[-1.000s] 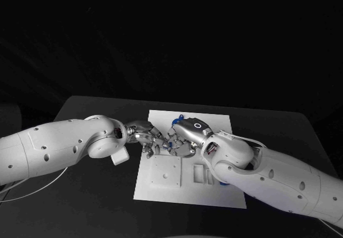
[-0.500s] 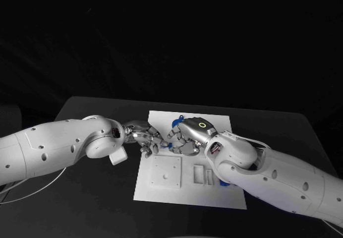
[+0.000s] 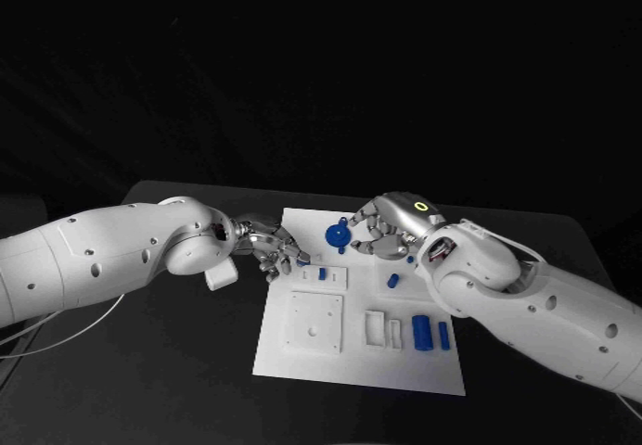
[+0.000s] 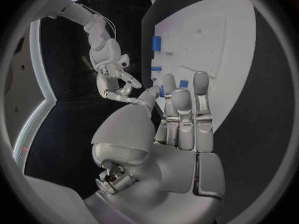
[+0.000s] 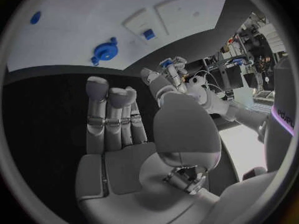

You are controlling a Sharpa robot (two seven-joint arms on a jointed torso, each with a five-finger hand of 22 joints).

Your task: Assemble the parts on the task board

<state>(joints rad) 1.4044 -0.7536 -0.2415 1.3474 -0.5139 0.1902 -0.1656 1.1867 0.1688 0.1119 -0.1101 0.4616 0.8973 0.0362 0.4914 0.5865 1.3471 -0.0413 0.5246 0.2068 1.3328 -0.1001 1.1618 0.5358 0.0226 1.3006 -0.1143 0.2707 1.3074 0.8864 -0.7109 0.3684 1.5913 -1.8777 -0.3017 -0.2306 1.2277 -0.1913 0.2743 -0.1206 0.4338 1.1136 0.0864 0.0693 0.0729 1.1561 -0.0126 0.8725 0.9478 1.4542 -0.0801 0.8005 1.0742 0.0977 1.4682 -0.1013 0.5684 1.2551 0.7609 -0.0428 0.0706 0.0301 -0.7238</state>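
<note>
The white task board [image 3: 359, 366] lies on the black bench [image 3: 174, 352], with blue parts [image 3: 420, 331] on it. Both robot hands have moved apart off the board's middle, so the parts show. The left robot hand [image 3: 272, 250] and the right robot hand [image 3: 378, 236] hold nothing, fingers apart. More parts likely still need fitting.

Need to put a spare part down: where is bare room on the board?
Bare: the task board's near strip below the square plate, and its far right corner. Crowded: the far left, where both robot hands flank the round blue part, and around the blue cylinders.
</note>
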